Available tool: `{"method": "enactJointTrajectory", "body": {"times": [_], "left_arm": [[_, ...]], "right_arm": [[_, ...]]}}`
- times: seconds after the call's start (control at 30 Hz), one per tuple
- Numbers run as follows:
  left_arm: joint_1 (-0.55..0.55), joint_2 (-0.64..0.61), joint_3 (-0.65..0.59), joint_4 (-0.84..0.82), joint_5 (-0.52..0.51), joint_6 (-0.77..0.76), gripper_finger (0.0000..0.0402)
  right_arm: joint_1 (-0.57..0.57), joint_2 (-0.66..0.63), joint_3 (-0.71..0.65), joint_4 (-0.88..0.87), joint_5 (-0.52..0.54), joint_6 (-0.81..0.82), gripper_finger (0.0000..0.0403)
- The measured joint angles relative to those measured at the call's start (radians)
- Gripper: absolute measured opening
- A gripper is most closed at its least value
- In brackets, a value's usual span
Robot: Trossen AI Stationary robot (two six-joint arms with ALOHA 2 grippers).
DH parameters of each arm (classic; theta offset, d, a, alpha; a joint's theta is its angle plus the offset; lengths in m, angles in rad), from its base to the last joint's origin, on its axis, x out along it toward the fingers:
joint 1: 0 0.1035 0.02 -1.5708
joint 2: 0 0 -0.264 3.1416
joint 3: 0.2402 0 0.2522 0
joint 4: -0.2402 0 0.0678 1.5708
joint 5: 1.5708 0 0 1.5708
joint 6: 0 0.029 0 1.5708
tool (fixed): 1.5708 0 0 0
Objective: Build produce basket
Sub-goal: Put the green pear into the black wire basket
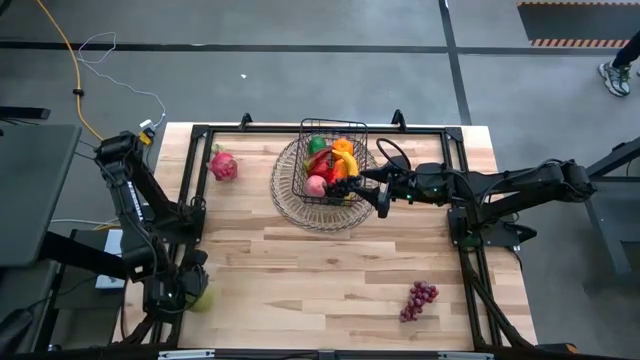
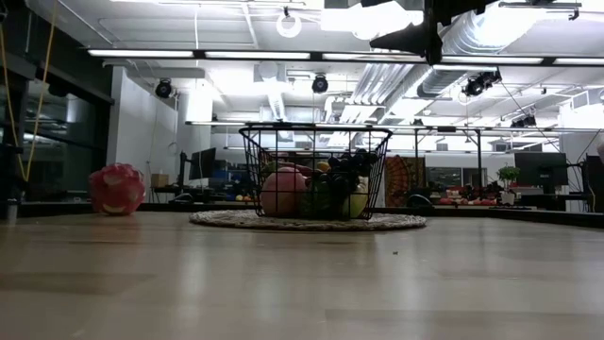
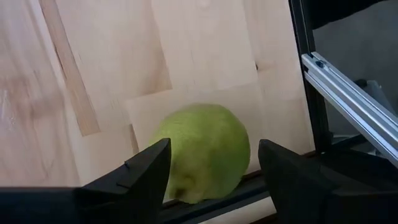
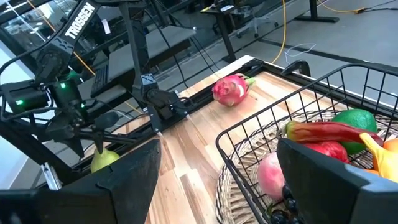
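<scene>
The dark wire basket (image 1: 335, 130) stands on a round woven tray (image 1: 290, 205) at the table's far middle. It holds a red pepper (image 4: 323, 132), a green fruit (image 4: 354, 121), a pink fruit (image 4: 273, 174) and yellow and orange pieces (image 1: 345, 160). My right gripper (image 1: 375, 190) hovers open at the basket's right side, above its rim (image 4: 298, 106). At the near-left corner, my left gripper (image 3: 212, 152) is open, with one finger on either side of a green fruit (image 3: 202, 152) that lies on the table. A pink dragon fruit (image 1: 223, 166) lies far left. Purple grapes (image 1: 419, 299) lie near right.
A black metal frame runs round the table top (image 1: 460, 240); its rail passes close to the left of the green fruit (image 3: 323, 68). The bare wood between the tray and the near edge (image 1: 320, 280) holds nothing else. A person's shoe (image 1: 615, 78) shows on the floor far right.
</scene>
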Motion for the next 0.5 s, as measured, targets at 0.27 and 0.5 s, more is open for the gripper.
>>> {"method": "enactJointTrajectory", "body": {"times": [0.27,0.5], "left_arm": [[-0.016,0.007,0.000,0.005,-0.009,0.024,0.0231],[-0.018,0.035,0.002,-0.059,0.030,-0.022,0.0231]], "right_arm": [[0.000,0.000,0.000,-0.007,0.000,0.000,0.0312],[0.000,0.000,0.000,-0.020,0.000,-0.001,0.0312]]}}
